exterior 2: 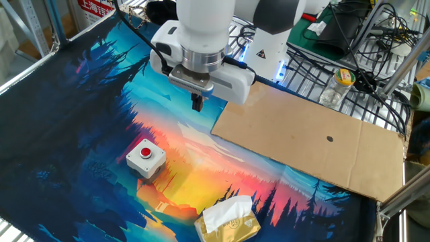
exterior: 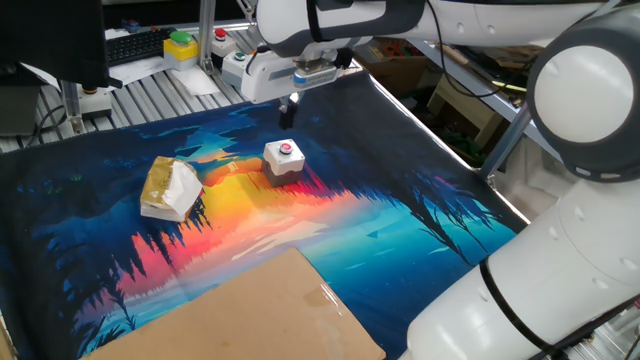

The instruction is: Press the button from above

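Note:
The button (exterior: 285, 158) is a small white cube with a round red cap, standing on the colourful mat; it also shows in the other fixed view (exterior 2: 146, 157). My gripper (exterior: 288, 114) hangs above the mat, up and in front of the button, apart from it. In the other fixed view my gripper (exterior 2: 197, 104) points straight down with its dark fingers together, touching, and holds nothing. It is well above the mat and off to one side of the button.
A tan-and-white paper-wrapped lump (exterior: 171, 187) lies on the mat beside the button. A cardboard sheet (exterior 2: 309, 141) covers one side of the mat. A yellow box with a green cap (exterior: 181, 46) stands on the grey rack beyond the mat.

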Available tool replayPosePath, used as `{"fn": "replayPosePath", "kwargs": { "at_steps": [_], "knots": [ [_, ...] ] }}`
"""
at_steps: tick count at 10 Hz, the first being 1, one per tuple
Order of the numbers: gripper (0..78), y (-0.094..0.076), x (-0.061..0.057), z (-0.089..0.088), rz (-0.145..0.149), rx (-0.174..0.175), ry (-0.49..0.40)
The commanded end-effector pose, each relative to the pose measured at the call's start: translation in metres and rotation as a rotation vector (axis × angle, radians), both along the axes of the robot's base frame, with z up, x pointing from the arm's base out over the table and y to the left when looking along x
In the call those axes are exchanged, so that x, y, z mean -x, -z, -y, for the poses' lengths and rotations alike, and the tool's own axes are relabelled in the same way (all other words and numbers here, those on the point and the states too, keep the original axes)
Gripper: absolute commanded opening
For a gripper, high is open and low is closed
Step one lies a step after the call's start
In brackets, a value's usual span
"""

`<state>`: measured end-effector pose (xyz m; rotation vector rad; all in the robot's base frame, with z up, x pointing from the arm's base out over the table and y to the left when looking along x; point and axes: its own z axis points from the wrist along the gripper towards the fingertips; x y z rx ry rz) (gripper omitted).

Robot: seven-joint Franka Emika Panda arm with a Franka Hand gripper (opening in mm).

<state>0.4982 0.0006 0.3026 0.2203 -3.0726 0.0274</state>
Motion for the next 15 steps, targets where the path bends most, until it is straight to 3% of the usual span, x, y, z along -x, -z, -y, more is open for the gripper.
{"fn": "replayPosePath", "kwargs": {
  "at_steps": [1,4,5,6,7,9,12,15],
  "knots": [
    [0.0,-0.003,-0.005,0.009,0.000,0.000,-0.014],
    [0.0,-0.008,-0.016,0.015,-0.006,-0.001,-0.015],
    [0.0,-0.011,-0.028,0.023,-0.016,-0.002,-0.026],
    [0.0,-0.011,-0.028,0.023,-0.016,-0.002,-0.026],
    [0.0,-0.015,-0.044,0.035,-0.024,-0.011,-0.046],
    [0.0,-0.021,-0.059,0.043,-0.044,-0.020,-0.061],
    [0.0,0.006,-0.085,0.045,-0.027,-0.028,-0.083],
    [0.0,0.025,-0.095,0.039,-0.027,-0.031,-0.078]
  ]
}}
